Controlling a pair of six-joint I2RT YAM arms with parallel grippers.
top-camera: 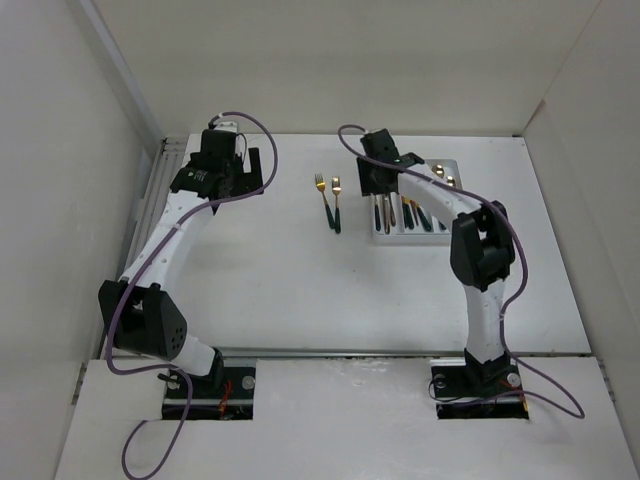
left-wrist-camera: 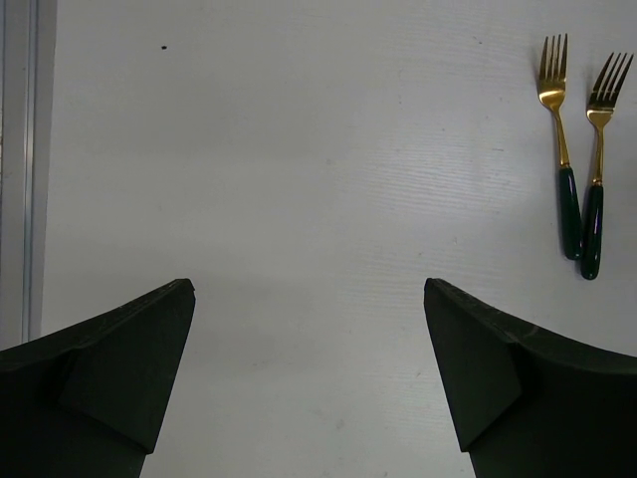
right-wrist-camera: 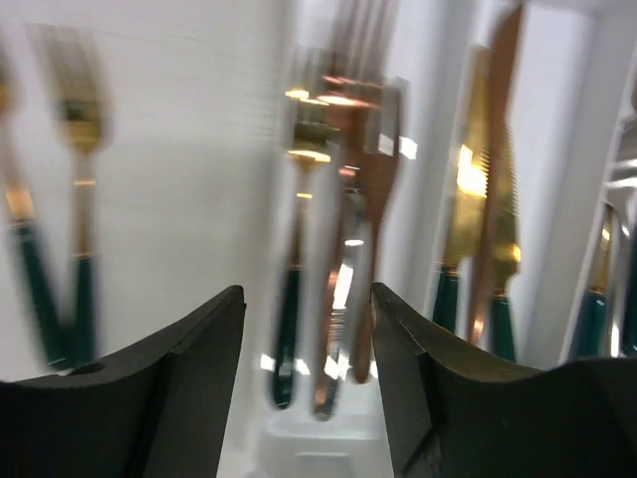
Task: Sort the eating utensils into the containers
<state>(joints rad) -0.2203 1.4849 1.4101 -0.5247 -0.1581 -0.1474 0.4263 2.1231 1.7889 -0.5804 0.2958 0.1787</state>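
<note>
Two gold forks with dark green handles lie side by side on the table left of the white tray; they also show in the left wrist view and blurred in the right wrist view. The tray holds several utensils in its compartments: forks in the left one, knives in the middle. My right gripper is open and empty over the tray's left compartment. My left gripper is open and empty over bare table at the far left.
White walls enclose the table on the left, back and right. A metal rail runs along the table's left edge beside my left gripper. The right arm reaches across the tray's middle and back.
</note>
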